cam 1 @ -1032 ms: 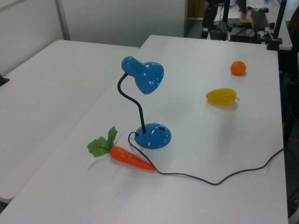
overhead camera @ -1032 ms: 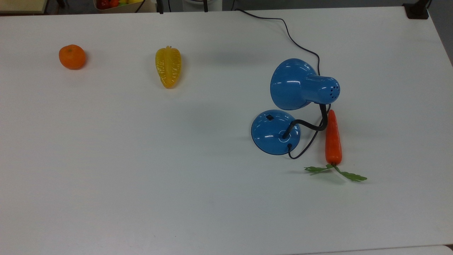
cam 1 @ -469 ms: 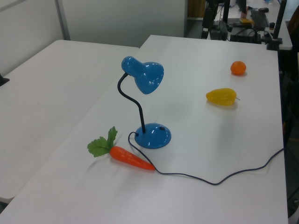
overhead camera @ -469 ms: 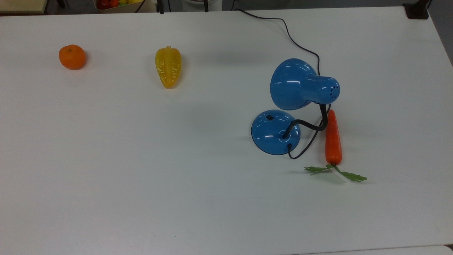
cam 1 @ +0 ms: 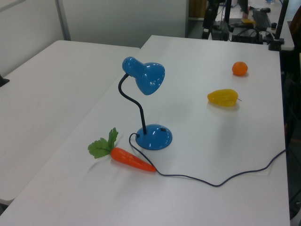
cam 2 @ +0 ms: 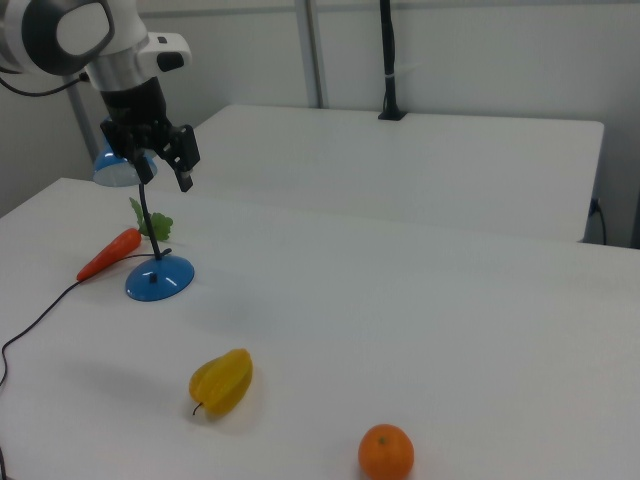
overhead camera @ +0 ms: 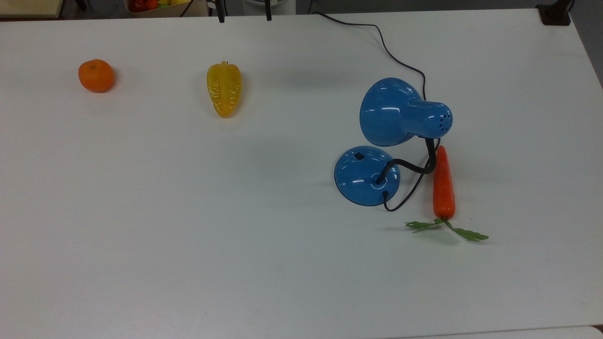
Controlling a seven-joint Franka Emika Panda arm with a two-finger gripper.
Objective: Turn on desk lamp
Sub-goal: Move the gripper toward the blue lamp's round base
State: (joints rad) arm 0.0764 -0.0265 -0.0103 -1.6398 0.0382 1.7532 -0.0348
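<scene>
- The two dark fingertips (overhead camera: 221, 19) of the robot's black two-finger gripper (cam 2: 162, 170) poke in at the top edge of the top view. A moment ago they sat a bit wider apart. So the gripper has started to close.
- In the right view the gripper hangs in the air, high over the white table (overhead camera: 188, 226). Its jaws are spread apart and hold nothing.
- Nothing else has moved. The shiny blue desk lamp with the bell-shaped shade (overhead camera: 391, 113) stands where it was, on the top view's right half of the table.
- Its round blue base (overhead camera: 362, 181) sits just below the shade in the top view. The small black switch (overhead camera: 359, 156) is on top of the base, on the side near the shade.
- The black cord (overhead camera: 391, 54) runs from the base up to the far edge of the table.
- A toy orange carrot with green leaves (overhead camera: 444, 186) lies just beside the base, on the top view's right.
- A yellow toy starfruit (overhead camera: 224, 89) and a small round orange (overhead camera: 96, 75) lie well apart from the lamp.
- No light shows from the shade, so I think the lamp is not on yet.
- The job has only just begun. The gripper must travel over to the base and come down on the little switch.
</scene>
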